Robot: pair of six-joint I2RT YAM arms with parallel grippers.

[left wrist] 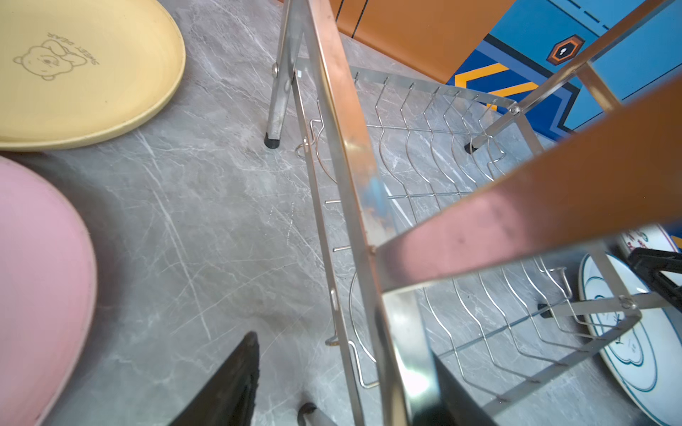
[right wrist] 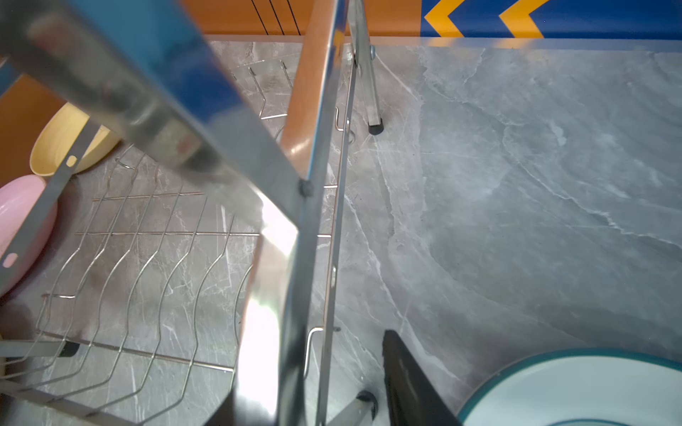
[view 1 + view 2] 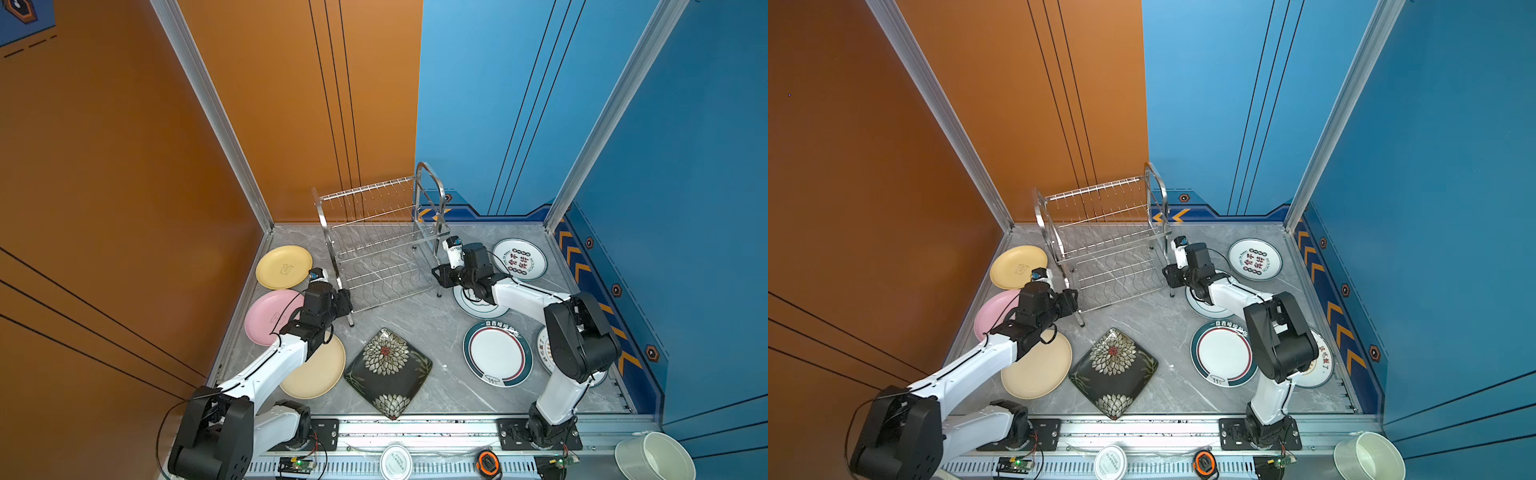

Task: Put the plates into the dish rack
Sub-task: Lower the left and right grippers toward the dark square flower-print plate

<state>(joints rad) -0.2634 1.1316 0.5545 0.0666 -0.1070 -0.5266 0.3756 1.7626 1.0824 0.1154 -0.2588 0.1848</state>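
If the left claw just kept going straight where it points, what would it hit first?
The dish rack. The left gripper, jaws open, straddles the rack's end-frame bar, so that bar would likely stop it first; the remaining gap is unclear.

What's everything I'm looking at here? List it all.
table: one, grey
dish rack: one, shiny steel, back middle, empty
yellow plate: one, back left
pink plate: one, left
beige plate: one, front left
square plate: one, black floral, front middle
white plates: four, patterned, right side
bucket: one, white, front right
lid: one, white, front rail
tape measure: one, orange, front rail
left gripper: black, open, astride rack's left frame
right gripper: black, open, at rack's right frame
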